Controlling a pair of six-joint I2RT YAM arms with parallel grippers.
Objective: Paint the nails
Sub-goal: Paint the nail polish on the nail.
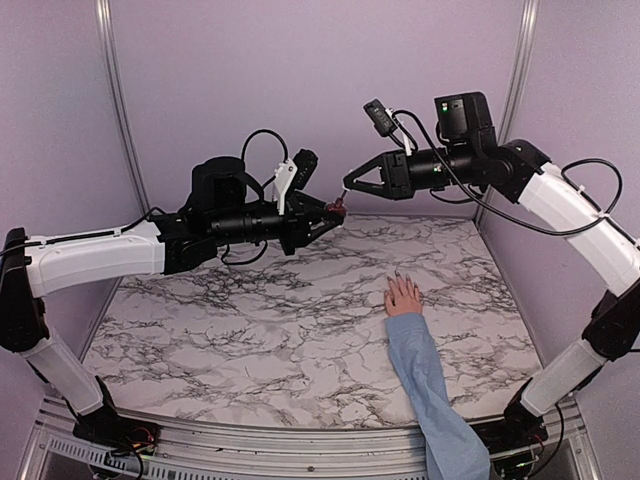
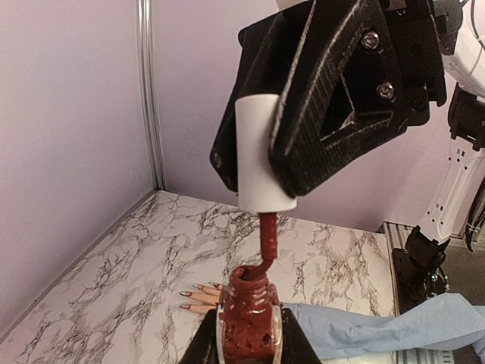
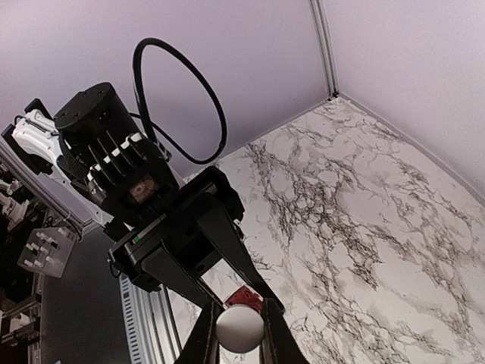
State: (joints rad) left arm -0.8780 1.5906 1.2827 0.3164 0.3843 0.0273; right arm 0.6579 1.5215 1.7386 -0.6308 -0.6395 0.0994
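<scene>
Holding the cap (image 2: 264,155) clenched in our right gripper (image 1: 349,188), its brush (image 2: 267,235) at the neck of the bottle (image 2: 248,315) our left gripper (image 1: 333,210) grasps, we see the nails (image 1: 398,276) on the table (image 1: 250,330) below and right of the right gripper, the hand (image 1: 404,297) pointing toward it, nearer our right arm.

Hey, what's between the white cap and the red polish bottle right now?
Only the brush, coated in dark red polish, running from the white cap down to the mouth of the polish bottle. The left wrist view shows it.
</scene>
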